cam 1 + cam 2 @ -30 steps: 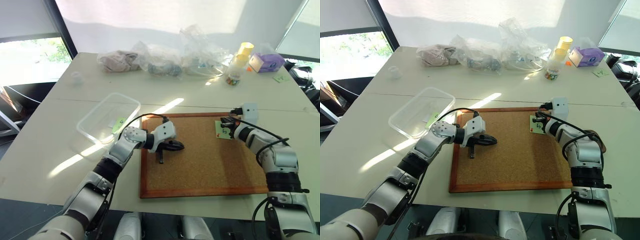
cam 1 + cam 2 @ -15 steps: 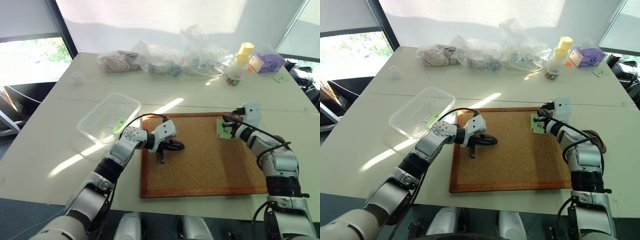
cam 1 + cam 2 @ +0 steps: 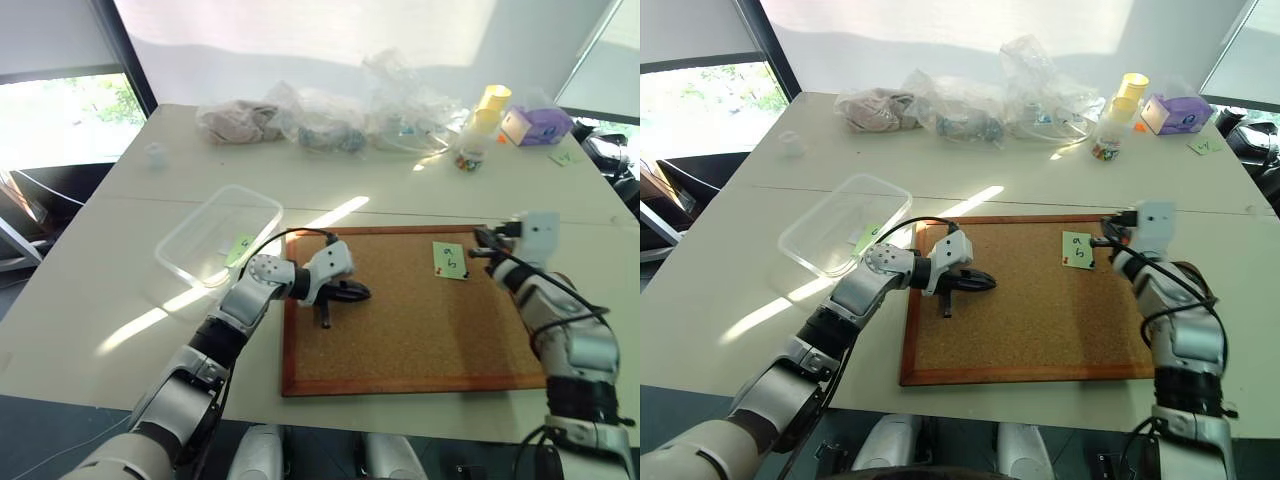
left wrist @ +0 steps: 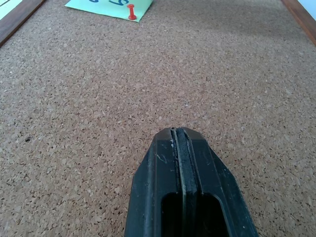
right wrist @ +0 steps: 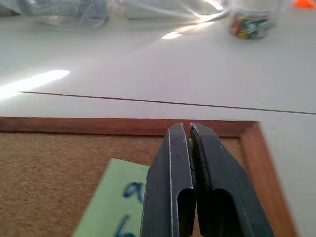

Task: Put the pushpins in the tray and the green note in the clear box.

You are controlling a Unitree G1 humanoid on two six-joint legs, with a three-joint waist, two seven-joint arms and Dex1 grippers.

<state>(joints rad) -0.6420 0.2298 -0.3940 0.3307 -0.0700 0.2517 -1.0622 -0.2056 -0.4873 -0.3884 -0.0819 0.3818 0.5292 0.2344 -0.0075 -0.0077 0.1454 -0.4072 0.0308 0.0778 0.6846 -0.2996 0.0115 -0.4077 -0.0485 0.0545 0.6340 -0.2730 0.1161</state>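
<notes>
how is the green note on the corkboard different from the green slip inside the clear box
The green note lies on the corkboard, held by a red pushpin; the green slip sits inside the clear box, with no pin visible. The note looks larger and squarer, the slip narrower. Both are light green with dark handwriting.

green note [image 3: 449, 260] flat on corkboard, red pushpin [image 4: 131, 11] in it

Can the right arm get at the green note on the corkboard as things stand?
Probably yes. The right gripper is shut and sits just beside the green note, with bare corkboard between them and nothing in the way. A red pushpin holds the note's corner down, so it would need pulling first.
</notes>
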